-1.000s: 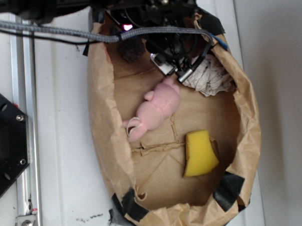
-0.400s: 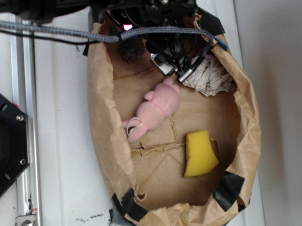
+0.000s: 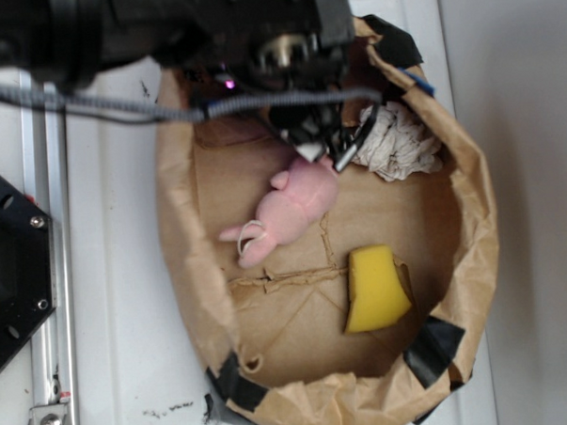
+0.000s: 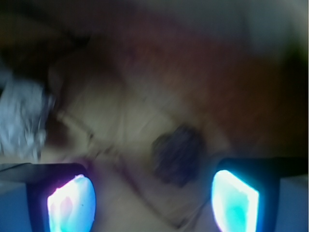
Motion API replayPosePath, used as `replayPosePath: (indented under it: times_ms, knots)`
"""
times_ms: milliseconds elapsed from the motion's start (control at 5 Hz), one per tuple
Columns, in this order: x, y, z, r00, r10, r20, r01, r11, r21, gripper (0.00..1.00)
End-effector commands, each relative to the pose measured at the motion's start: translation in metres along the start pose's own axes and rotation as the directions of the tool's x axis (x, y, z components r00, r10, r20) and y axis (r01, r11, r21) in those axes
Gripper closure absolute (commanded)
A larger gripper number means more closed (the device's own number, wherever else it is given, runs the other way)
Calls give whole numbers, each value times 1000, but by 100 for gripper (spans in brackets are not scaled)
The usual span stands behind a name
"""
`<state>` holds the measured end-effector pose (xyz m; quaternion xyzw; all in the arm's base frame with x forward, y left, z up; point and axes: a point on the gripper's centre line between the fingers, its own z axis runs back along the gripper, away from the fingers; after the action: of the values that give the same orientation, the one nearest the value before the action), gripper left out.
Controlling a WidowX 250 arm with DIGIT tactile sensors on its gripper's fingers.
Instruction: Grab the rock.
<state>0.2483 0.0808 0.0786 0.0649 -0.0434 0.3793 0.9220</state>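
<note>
The rock (image 4: 176,154) shows only in the blurred wrist view, as a small dark rough chunk on the brown paper floor. It lies ahead of my gripper (image 4: 152,203) and nearer the right finger. The two glowing fingertips (image 4: 70,203) stand wide apart with nothing between them, so the gripper is open. In the exterior view the arm hides the rock. There the gripper (image 3: 326,147) hangs at the far end of the paper bag (image 3: 183,236), just above the pink plush toy (image 3: 297,207).
A crumpled whitish paper wad (image 3: 400,143) lies to the right of the gripper and appears at the wrist view's left edge (image 4: 21,116). A yellow sponge (image 3: 374,288) sits near the bag's front right. The bag's walls rise all around.
The arm has come down slightly and now covers the rock, which showed in the exterior view before. The bag's left wall has shifted slightly outward.
</note>
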Motion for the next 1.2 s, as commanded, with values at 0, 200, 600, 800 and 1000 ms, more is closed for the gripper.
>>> replayPosePath:
  times_ms: [0,200,600,800,1000]
  knots:
    - [6,-13,23,1000,11,23,-10,999,-52,0]
    - [11,-4,22,997,44,55,-42,998,-44,0]
    - [8,9,13,989,103,108,-103,995,-4,0]
    - [7,18,4,987,133,95,-135,991,15,0]
    - [-4,22,-1,984,145,99,-148,989,29,0]
